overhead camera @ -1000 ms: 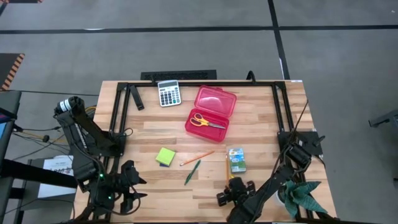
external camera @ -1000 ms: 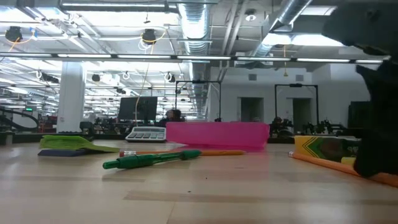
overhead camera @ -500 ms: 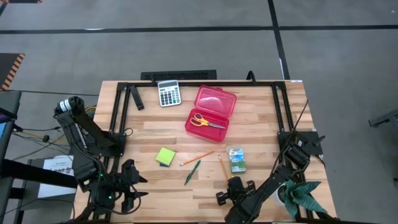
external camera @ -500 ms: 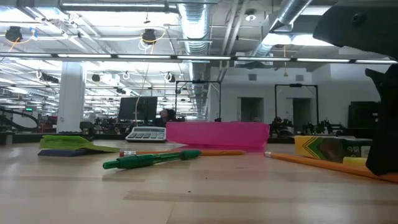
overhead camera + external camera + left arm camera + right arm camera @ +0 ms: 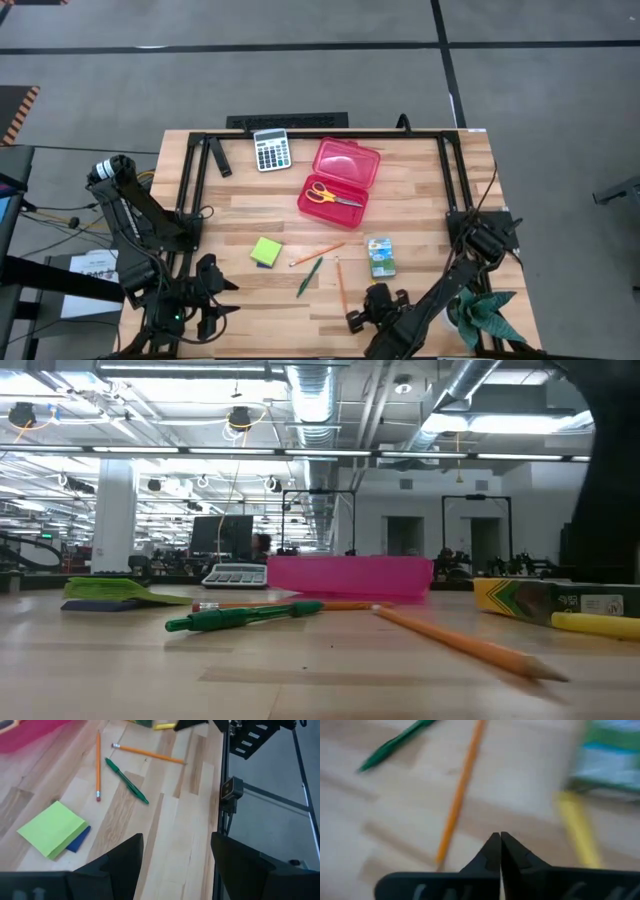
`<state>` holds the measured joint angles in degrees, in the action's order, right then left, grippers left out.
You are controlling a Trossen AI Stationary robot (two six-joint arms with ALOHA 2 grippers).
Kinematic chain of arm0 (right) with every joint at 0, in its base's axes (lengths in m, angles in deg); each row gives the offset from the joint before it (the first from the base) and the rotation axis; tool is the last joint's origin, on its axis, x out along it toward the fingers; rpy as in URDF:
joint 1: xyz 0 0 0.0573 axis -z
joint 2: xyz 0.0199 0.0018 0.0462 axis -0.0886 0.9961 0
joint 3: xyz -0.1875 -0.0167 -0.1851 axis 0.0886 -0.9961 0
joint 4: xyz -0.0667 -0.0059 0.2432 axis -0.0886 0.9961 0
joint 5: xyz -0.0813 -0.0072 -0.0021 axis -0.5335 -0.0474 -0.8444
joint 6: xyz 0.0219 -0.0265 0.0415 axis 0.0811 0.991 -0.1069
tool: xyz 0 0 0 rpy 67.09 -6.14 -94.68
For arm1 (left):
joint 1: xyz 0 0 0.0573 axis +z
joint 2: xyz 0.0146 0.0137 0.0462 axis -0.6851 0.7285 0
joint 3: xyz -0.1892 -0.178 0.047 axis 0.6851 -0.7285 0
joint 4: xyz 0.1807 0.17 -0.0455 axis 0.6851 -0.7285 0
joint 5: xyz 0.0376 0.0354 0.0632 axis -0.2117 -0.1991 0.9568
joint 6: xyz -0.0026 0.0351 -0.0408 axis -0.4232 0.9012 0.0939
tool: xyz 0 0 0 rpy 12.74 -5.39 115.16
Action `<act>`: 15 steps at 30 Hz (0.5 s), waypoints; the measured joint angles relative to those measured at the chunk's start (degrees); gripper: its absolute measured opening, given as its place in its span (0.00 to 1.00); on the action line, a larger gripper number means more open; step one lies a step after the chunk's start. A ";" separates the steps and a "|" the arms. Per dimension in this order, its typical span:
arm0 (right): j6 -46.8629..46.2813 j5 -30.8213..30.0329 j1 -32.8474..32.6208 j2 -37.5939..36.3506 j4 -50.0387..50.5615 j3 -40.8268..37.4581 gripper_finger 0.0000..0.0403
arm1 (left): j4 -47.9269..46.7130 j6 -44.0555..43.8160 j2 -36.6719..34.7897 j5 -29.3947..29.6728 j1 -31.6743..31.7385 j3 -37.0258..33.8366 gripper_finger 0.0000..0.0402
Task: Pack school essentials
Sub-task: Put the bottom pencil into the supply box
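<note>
Right gripper (image 5: 372,303) seen at near table edge, jaws pressed together, nothing pinched. Orange pencil (image 5: 340,285) lies loose just ahead of it, between dark green pen (image 5: 309,276) and green-blue carton (image 5: 380,257); second orange pencil (image 5: 316,252) lies near pen. Yellow pencil (image 5: 577,827) lies by carton, blurred, contact unclear. Lime-green sticky-note pad (image 5: 265,251) placed left of pen. Yellow-handled scissors (image 5: 331,195) rest in red case (image 5: 340,180). Left gripper (image 5: 205,298) parked at near left corner, jaws spread.

Yellow-handled scissors (image 5: 331,195) lay in the case, lime-green sticky-note pad (image 5: 265,251) flat before me, orange pencils (image 5: 340,285) beside the dark green pen (image 5: 308,277), green-blue carton (image 5: 380,257) nearby
</note>
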<state>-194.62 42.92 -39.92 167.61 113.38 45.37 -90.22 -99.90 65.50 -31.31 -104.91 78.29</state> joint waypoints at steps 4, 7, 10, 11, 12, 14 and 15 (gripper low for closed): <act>10.58 -0.32 3.66 0.57 -12.33 0.14 0.23 | 0.00 -0.22 0.00 0.03 0.00 0.00 0.57; 17.54 -0.75 7.27 2.41 -18.41 0.11 0.36 | 0.00 -1.24 0.00 0.01 0.00 0.00 0.57; 20.77 -1.25 10.28 3.86 -20.38 0.07 0.47 | 0.00 -1.68 0.00 -0.54 0.00 0.00 0.57; 20.93 -1.27 10.86 3.93 -19.95 0.05 0.50 | 0.02 -1.72 0.00 -0.73 0.00 0.00 0.57; 21.11 -1.45 11.30 3.92 -19.34 0.04 0.52 | 0.02 -1.74 0.00 -1.07 0.00 0.00 0.57; 22.10 -2.58 11.65 3.85 -17.69 0.05 0.54 | 0.02 -1.96 0.00 -1.59 0.00 0.00 0.57; 22.57 -3.38 11.86 3.85 -17.00 0.04 0.54 | 0.00 -2.08 0.00 -1.63 0.00 0.00 0.57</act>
<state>-172.05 39.54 -28.06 171.46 96.38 45.42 -90.22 -101.98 65.50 -32.94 -104.91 78.29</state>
